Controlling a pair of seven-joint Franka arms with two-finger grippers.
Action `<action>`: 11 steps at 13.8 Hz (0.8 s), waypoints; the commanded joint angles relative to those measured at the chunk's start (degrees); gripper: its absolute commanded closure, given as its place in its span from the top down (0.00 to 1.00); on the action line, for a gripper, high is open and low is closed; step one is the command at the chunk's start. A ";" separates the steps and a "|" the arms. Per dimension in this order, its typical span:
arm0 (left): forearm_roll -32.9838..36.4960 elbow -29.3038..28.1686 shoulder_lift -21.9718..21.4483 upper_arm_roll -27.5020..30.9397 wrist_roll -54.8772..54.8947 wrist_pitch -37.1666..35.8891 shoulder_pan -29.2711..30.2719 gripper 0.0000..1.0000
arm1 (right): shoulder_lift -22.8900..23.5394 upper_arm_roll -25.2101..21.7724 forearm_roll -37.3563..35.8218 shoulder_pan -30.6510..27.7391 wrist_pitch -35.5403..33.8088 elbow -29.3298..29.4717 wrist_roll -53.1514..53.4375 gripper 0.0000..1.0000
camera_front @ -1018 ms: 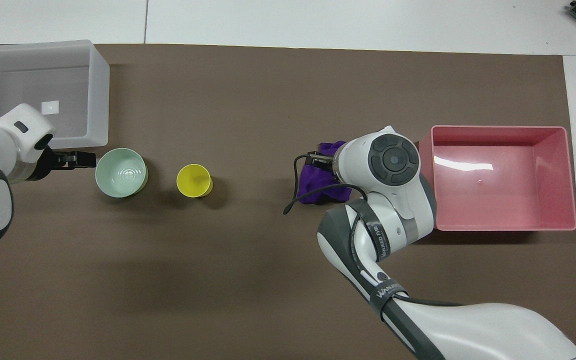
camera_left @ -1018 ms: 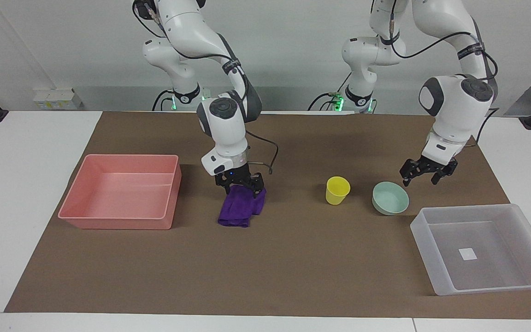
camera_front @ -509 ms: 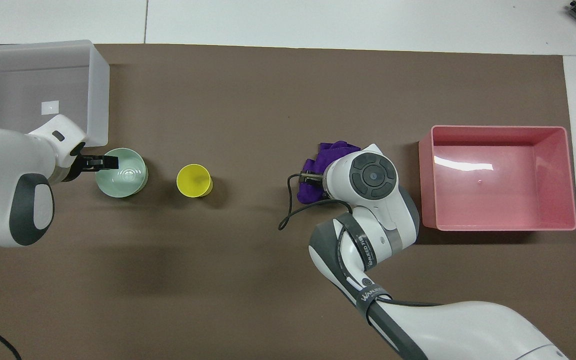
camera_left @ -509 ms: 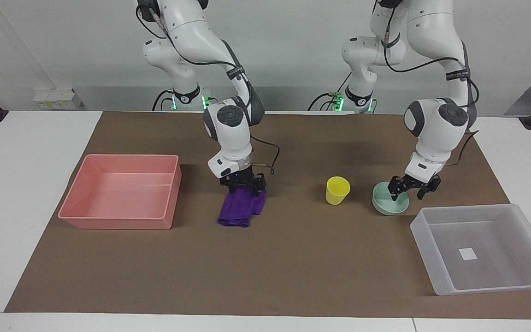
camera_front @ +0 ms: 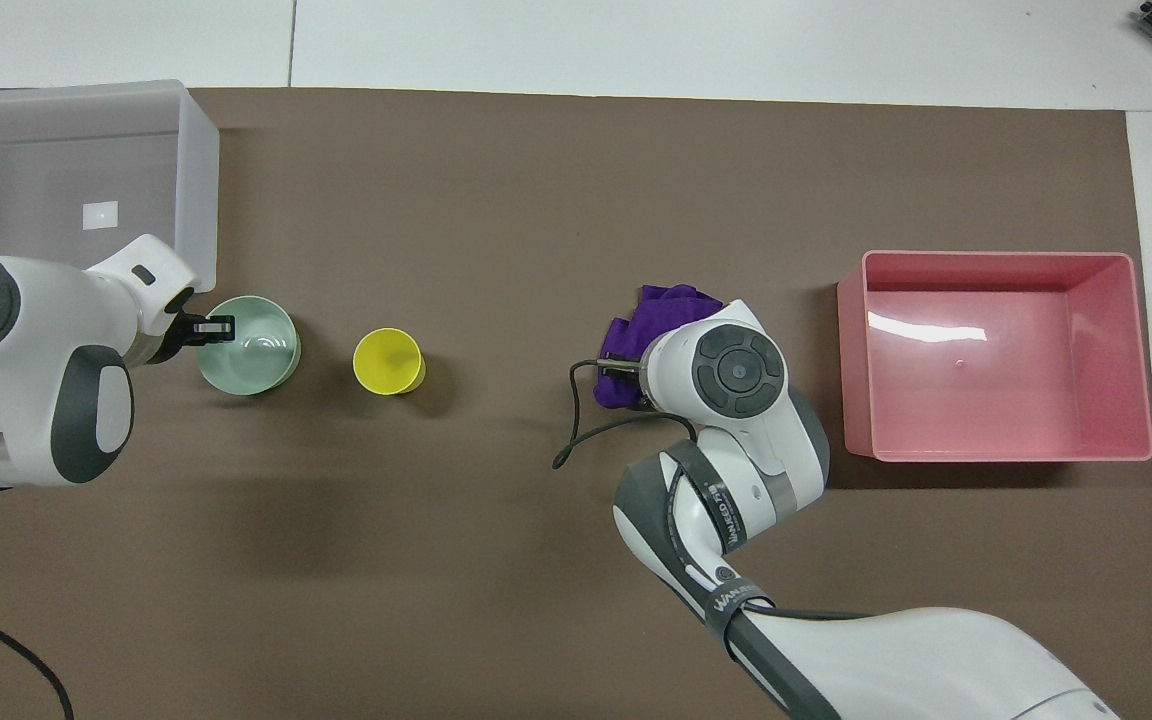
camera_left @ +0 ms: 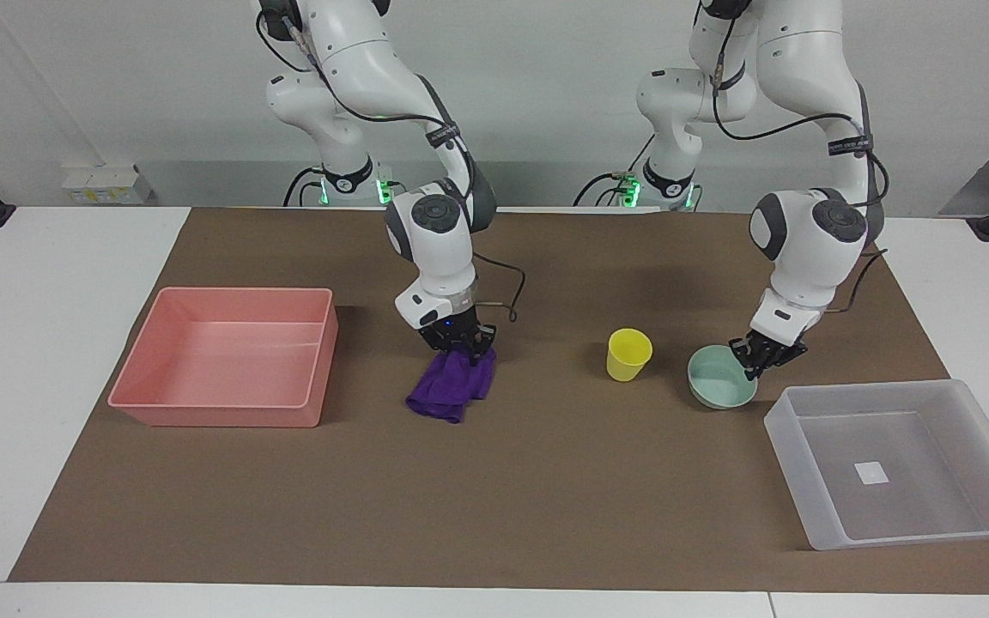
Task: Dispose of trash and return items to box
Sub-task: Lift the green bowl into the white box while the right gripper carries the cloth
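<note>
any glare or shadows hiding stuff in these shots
Overhead view: a white glare streak lies on the glossy pink rectangular plastic bin's floor, hiding nothing. Facing view: soft shadows fall on the brown table mat under both arms, and the small yellow plastic cup stays plainly visible.

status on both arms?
Right tool closing on purple rag, rag on mat. Left tool clamped on green bowl rim beside clear box. Paths unobstructed.

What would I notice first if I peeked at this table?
Probably the bright purple cloth in the middle of the brown mat, with the right hand closing on its top. Next, the left hand gripping the rim of the mint-green bowl beside the yellow cup. A big pink bin sits near the cloth.
</note>
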 commanded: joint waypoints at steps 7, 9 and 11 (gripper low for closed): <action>-0.97 18.73 0.62 1.03 -0.20 -13.75 5.06 0.00 | -13.24 -0.86 -8.05 -3.02 -25.41 5.90 -3.17 0.00; -3.61 24.62 3.78 1.20 -0.29 -13.92 7.95 0.00 | -15.27 -0.86 -9.47 -3.56 -30.35 8.37 -3.44 0.00; -3.71 30.77 8.17 0.94 -0.20 -14.71 10.34 0.00 | -18.43 -0.95 -10.09 -6.09 -34.13 9.51 -5.88 0.00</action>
